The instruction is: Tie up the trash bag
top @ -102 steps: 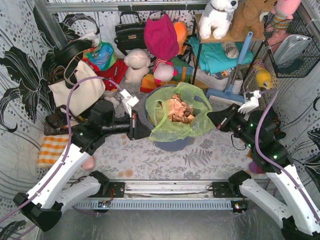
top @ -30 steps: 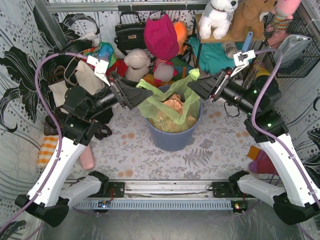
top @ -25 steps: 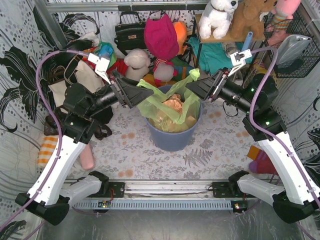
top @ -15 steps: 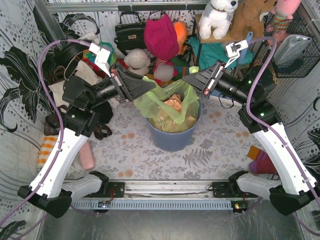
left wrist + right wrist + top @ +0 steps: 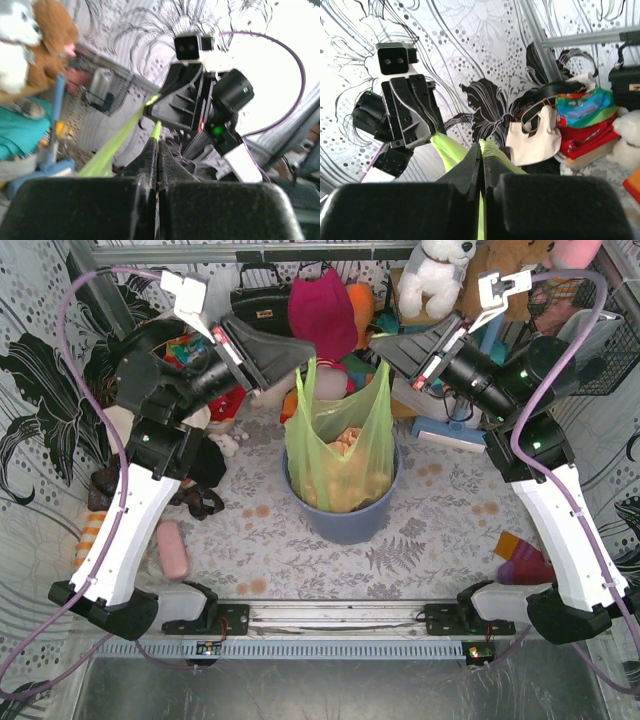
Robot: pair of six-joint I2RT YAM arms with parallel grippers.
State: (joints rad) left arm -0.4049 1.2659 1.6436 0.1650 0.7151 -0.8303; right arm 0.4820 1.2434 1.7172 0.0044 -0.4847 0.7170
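Note:
The lime-green trash bag (image 5: pixel 340 450) hangs stretched upward out of the blue-grey bin (image 5: pixel 345 518), with brown scraps showing through it. My left gripper (image 5: pixel 300 352) is shut on the bag's left top corner, high above the bin. My right gripper (image 5: pixel 383 345) is shut on the right top corner at the same height. In the left wrist view green plastic (image 5: pixel 156 131) leaves the shut jaws of the left gripper (image 5: pixel 157 145) and the right gripper (image 5: pixel 187 102) faces me. In the right wrist view the right gripper (image 5: pixel 481 152) pinches green plastic (image 5: pixel 490 149).
A white tote bag (image 5: pixel 120 420), a black handbag (image 5: pixel 258 290), plush toys (image 5: pixel 322 315) and a shelf with stuffed animals (image 5: pixel 440 275) crowd the back. An orange checked cloth (image 5: pixel 90 530) and a pink item (image 5: pixel 172 550) lie left. A wire basket (image 5: pixel 590 350) hangs right.
Both grippers have risen and drawn the bag's two corners up, from the rim of the bin to high above it. The bag now hangs taut and lifted.

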